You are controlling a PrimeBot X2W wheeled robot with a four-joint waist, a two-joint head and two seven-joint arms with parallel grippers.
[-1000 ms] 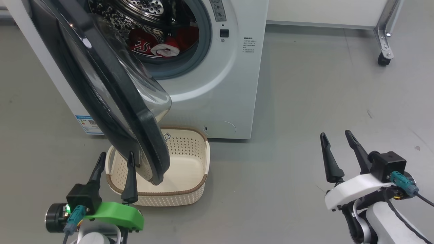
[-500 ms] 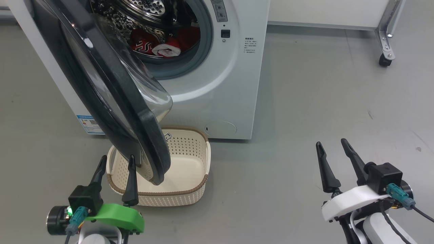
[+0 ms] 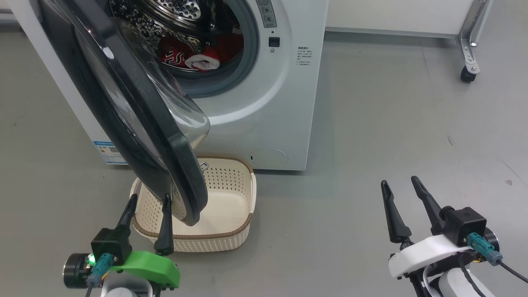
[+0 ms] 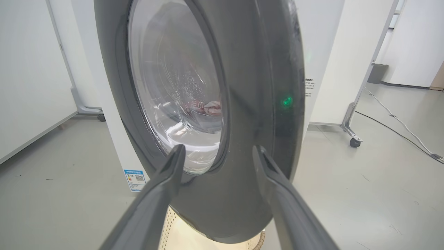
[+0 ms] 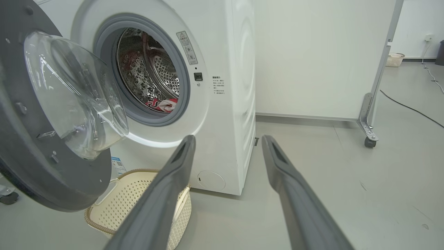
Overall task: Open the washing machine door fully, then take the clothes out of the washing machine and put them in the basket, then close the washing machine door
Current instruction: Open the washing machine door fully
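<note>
Losing the top of the washing machine and the upper rim of the washing machine door past the top edge of the head view. Noting the door swung out on the machine's left side, angled toward the camera rather than lying flat back. Finding its lower rim covering the rear left corner of the basket; failing to read the handle there.

Seeing the basket sitting on the grey floor, tight against the bottom edge of the machine's front, beneath the door. Seeing bare cream bottom in the part left uncovered. Making out the clothes lying low in the steel drum: red, white trim, striped print. Losing their left portion behind the door's glass bowl; failing to count garments.

Noting the left gripper hanging with fingers spread wide, gripping nothing, tips before the basket's near left corner and just beside the door's bottom rim. Getting the door's glossy outer face from the left wrist view, fingers framing it, probably just short of it; contact not certain. Catching the clothes there as a red blur through the glass, and a blue label low on the machine front.

Noting the right gripper likewise spread wide and empty, over bare floor well apart from the machine's right front corner. Getting the door's inner face from the right wrist view: bulging clear bowl, grey gasket ringing the opening, wheeled white partition behind the machine.
</note>
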